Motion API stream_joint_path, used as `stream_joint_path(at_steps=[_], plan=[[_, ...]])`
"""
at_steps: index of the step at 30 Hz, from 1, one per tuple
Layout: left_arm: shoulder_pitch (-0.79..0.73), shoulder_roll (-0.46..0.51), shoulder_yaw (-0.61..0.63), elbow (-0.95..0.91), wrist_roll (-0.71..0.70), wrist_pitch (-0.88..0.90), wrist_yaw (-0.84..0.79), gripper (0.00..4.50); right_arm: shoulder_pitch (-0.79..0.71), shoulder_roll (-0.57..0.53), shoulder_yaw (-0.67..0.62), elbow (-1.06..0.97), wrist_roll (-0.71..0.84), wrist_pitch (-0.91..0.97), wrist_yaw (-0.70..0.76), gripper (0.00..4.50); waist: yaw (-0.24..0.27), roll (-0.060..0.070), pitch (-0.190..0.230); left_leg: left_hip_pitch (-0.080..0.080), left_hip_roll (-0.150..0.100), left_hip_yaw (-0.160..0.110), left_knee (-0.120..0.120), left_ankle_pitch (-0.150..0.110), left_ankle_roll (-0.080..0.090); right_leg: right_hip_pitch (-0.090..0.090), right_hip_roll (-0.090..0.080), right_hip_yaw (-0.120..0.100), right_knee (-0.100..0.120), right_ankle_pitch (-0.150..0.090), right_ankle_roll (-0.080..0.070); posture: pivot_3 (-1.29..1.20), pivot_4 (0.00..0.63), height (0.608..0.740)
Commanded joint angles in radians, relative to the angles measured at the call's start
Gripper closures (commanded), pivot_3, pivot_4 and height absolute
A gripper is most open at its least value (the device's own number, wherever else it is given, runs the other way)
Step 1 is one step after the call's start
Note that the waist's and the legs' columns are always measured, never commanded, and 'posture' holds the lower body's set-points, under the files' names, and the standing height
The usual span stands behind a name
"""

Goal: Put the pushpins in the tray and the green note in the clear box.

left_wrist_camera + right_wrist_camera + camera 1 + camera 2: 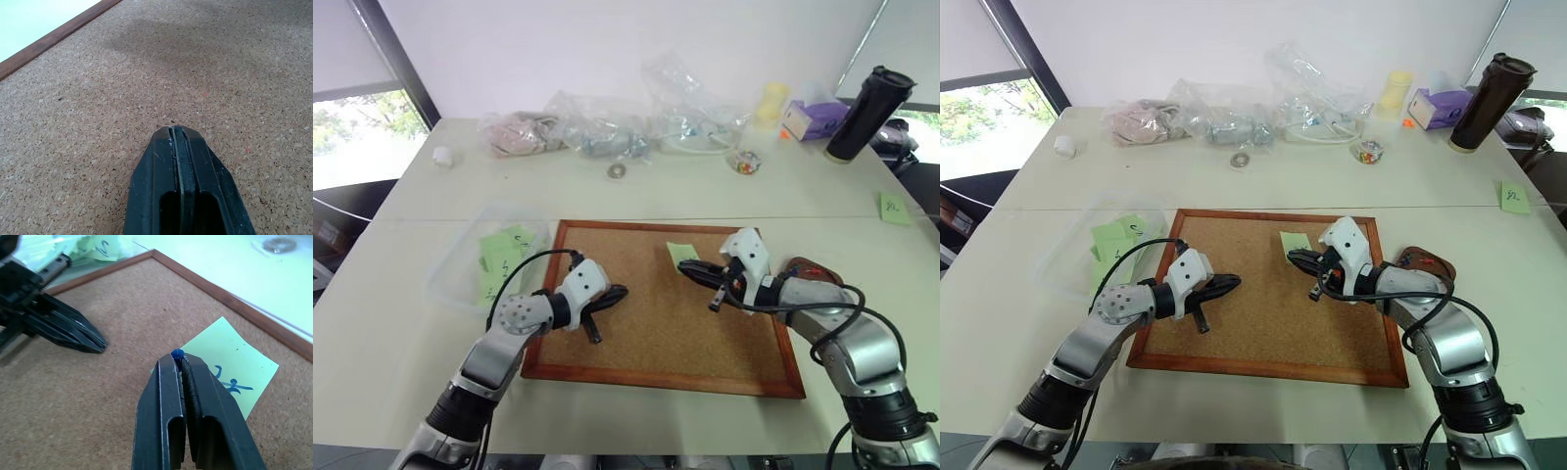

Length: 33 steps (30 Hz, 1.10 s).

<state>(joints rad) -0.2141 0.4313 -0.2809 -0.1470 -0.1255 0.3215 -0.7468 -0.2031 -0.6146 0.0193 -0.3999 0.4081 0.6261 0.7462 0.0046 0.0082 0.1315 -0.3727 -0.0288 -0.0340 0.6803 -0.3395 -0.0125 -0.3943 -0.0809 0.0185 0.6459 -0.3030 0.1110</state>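
The green note (681, 254) lies on the corkboard (666, 333) near its far edge, with a dark scribble on it. My right gripper (690, 266) hovers just over the note's near edge, shut on a pushpin (177, 354) whose small blue head pokes out at the fingertips. My left gripper (617, 291) is shut and empty, low over the board's left half. The tray (815, 273) sits past the board's right edge, partly hidden behind my right arm. The clear box (460, 269) stands left of the board and holds several green notes.
Soft clear plastic bags (607, 127) line the back of the table, with a small bowl of coloured pins (746, 163), a yellow cup (771, 103), a purple box (813, 119) and a black tumbler (867, 113). Another green note (893, 208) lies far right.
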Motion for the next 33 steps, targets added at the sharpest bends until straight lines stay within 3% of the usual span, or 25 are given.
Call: stream_joint_path(at_steps=[1, 4, 7, 14, 21, 25, 33], plan=[[0.003, 0.011, 0.048, 0.058, -0.045, 0.059, -0.018, 4.50, -0.017, -0.049, -0.052, -0.092, 0.042, 0.015, 0.026, 4.47, 0.000, 0.000, 0.000, 0.000, 0.000, 0.000, 0.000, 0.000, 0.000, 0.000, 0.000, 0.000, 0.000, 0.000, 0.000, 0.00, 0.150, 0.740], [-0.028, 0.016, 0.098, 0.024, -0.124, 0.100, -0.051, 4.50, -0.030, -0.081, -0.061, -0.119, 0.060, 0.026, 0.044, 4.47, -0.006, -0.002, 0.003, 0.000, 0.000, 0.000, 0.000, 0.000, 0.000, -0.001, 0.000, 0.000, 0.000, 0.000, 0.000, 0.00, 0.150, 0.740], [-0.072, 0.015, 0.140, -0.011, -0.202, 0.158, -0.075, 3.59, -0.044, -0.104, -0.065, -0.130, 0.072, 0.032, 0.055, 4.50, -0.015, -0.005, 0.005, -0.001, 0.000, 0.000, 0.000, 0.000, 0.000, -0.001, 0.000, 0.000, 0.001, 0.000, 0.000, 0.00, 0.150, 0.740], [-0.200, -0.016, 0.196, -0.036, -0.299, 0.250, -0.069, 0.09, -0.082, -0.127, -0.056, -0.146, 0.079, 0.031, 0.066, 4.50, -0.013, -0.009, 0.009, -0.003, 0.000, 0.000, 0.001, 0.001, -0.001, -0.003, 0.000, -0.001, 0.001, 0.000, 0.000, 0.00, 0.150, 0.740], [-0.287, -0.010, 0.103, -0.010, -0.171, 0.042, -0.109, 0.03, -0.122, -0.135, -0.051, -0.173, 0.112, 0.056, 0.078, 4.50, -0.014, -0.009, 0.010, -0.003, 0.000, 0.000, 0.001, 0.001, -0.001, -0.003, 0.001, -0.001, 0.001, 0.000, 0.000, 0.00, 0.150, 0.740], [-0.328, 0.014, 0.022, 0.100, 0.012, -0.263, -0.113, 0.03, -0.139, -0.143, -0.041, -0.182, 0.120, 0.070, 0.087, 4.50, -0.014, -0.009, 0.011, -0.003, 0.000, 0.000, 0.000, 0.001, -0.001, -0.003, 0.001, -0.001, 0.001, 0.000, 0.000, 0.00, 0.150, 0.740], [-0.414, -0.007, -0.017, 0.247, 0.118, -0.690, -0.140, 0.03, -0.180, -0.151, -0.011, -0.175, 0.124, 0.083, 0.096, 4.50, -0.013, -0.011, 0.014, -0.003, 0.000, 0.000, 0.001, 0.001, -0.001, -0.003, 0.000, -0.001, 0.001, 0.000, 0.000, 0.00, 0.150, 0.740]])
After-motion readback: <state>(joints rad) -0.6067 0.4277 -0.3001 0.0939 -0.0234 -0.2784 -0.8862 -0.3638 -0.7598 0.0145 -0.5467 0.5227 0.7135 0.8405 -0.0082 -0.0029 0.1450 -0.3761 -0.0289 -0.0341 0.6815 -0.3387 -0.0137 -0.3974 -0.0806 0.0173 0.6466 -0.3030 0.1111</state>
